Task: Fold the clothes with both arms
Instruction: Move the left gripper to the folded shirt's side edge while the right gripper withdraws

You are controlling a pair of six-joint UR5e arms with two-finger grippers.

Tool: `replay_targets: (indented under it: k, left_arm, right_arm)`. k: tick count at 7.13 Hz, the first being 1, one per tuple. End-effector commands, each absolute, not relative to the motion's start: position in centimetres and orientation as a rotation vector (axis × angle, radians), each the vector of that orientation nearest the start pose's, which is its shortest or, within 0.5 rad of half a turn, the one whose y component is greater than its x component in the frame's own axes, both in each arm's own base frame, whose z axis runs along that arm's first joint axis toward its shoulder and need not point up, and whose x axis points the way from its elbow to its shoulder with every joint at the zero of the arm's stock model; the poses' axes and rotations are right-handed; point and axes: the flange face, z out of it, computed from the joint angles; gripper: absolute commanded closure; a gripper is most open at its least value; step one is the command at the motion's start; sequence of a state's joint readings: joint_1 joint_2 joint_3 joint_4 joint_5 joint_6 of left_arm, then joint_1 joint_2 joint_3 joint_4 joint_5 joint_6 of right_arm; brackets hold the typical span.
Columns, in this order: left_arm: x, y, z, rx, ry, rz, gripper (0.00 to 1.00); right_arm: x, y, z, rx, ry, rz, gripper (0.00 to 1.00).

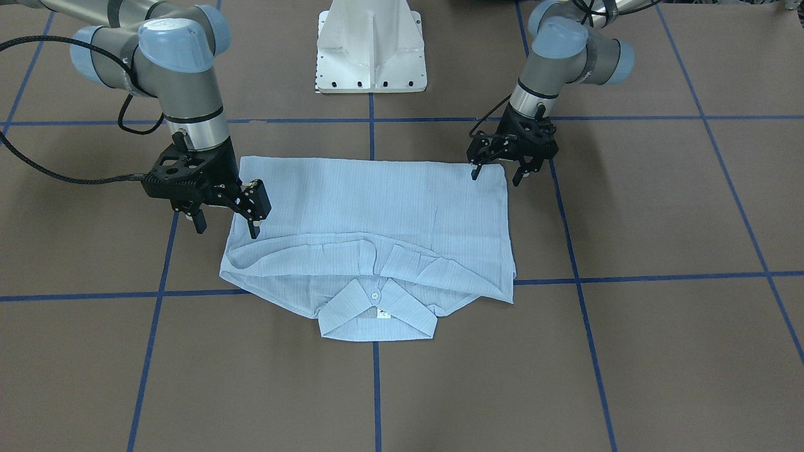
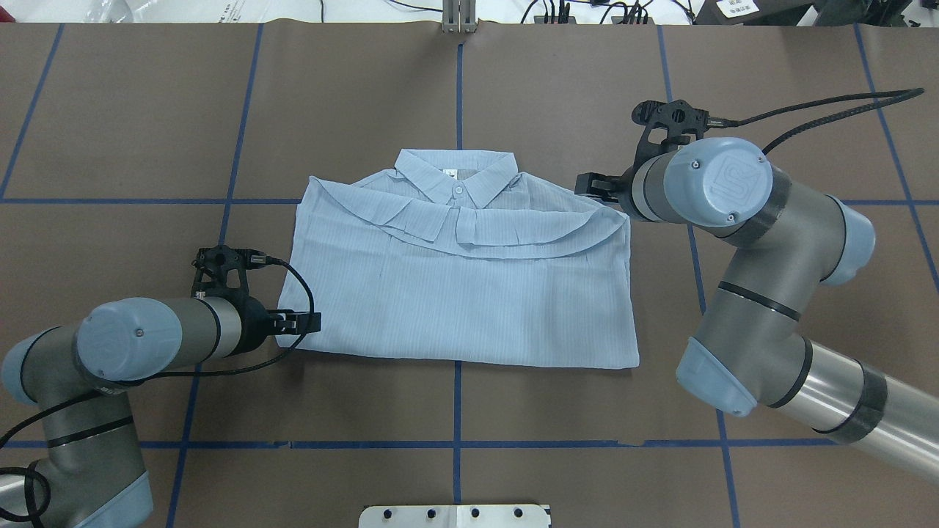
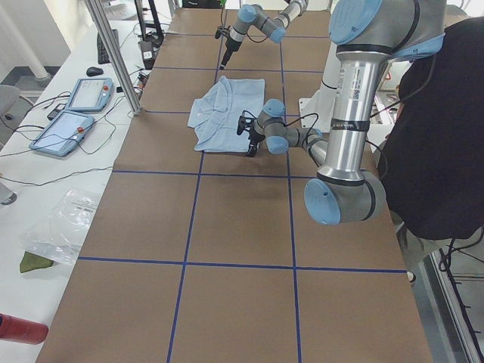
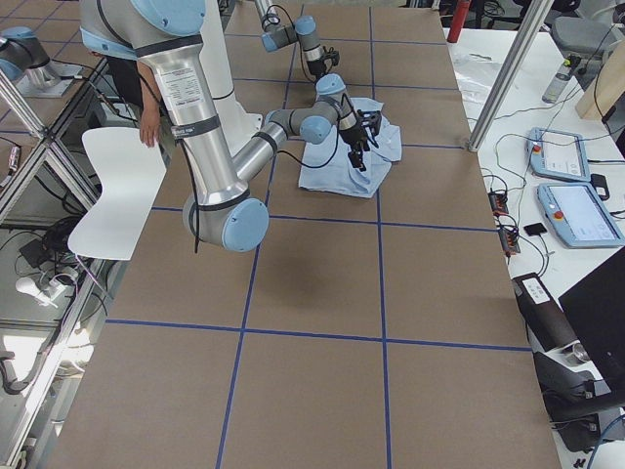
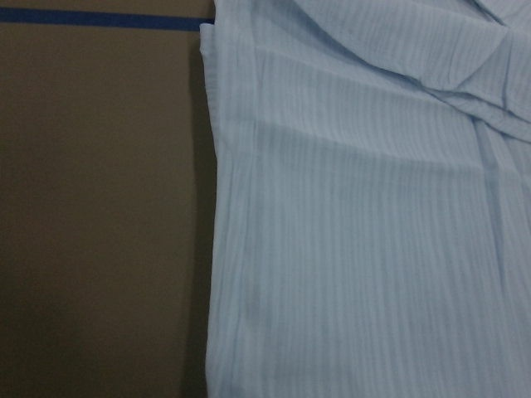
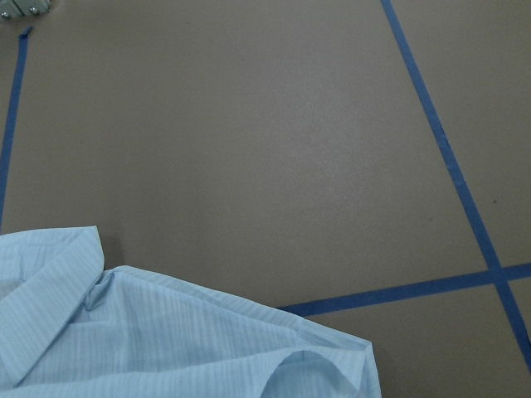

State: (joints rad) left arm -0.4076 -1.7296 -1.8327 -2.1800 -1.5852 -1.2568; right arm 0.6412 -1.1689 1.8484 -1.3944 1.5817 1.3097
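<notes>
On the brown counter (image 2: 513, 95), gridded with blue tape (image 2: 456, 411), the left arm (image 2: 147, 337) comes in low. Its left fingers (image 1: 475, 172) are spread wide at the near left corner of a light blue striped button-up shirt (image 2: 462, 293) and grip nothing. One finger stands over the cloth's corner, the other just outside the side edge, above bare counter; whether the tips touch down cannot be told. The shirt lies flat between the two sets of fingers, folded to a rough rectangle. Its folded edge faces the robot, and its collar (image 2: 455, 176) and top button (image 2: 458, 189) are on the far side. At the shirt's right shoulder, the right arm (image 2: 733, 191) holds its right fingers (image 1: 254, 226) parted and empty, one over the cloth's edge, one beyond it over the counter.
</notes>
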Motion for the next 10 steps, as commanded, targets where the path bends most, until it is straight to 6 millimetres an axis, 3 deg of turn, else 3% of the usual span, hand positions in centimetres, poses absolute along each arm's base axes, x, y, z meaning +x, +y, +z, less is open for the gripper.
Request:
replay_targets:
  k: [1,3,4,6,7,8,10]
  left_arm:
    - [47.2,-33.0,38.6,0.335,0.978,-0.053,0.19]
    - [47.5,-32.4,38.0,0.329,0.993,-0.039,0.93]
    - [47.5,-32.2,37.9,0.33,0.996,-0.037,1.0]
    - [45.8,-31.6,36.0,0.344,1.028,-0.037,1.0]
    - [44.4,-31.2,36.4,0.348,1.021,-0.031,1.0]
    - [43.4,-32.3,37.6,0.354,0.983,-0.049,1.0]
    - [38.3,-39.4,39.3,0.455,0.825,-0.068,1.0]
  right_arm:
    - [-41.2,-47.2,29.9,0.366,-0.776,0.354,0.0]
    - [-41.2,-47.2,29.9,0.367,-0.775,0.354,0.0]
    - [-41.2,-47.2,29.9,0.367,-0.774,0.354,0.0]
    - [-41.4,-47.1,30.0,0.364,-0.773,0.353,0.0]
    - [-41.4,-47.1,29.9,0.365,-0.774,0.353,0.0]
    - [-41.5,-47.1,29.9,0.364,-0.775,0.352,0.0]
    - [-41.6,-46.9,29.7,0.366,-0.779,0.351,0.0]
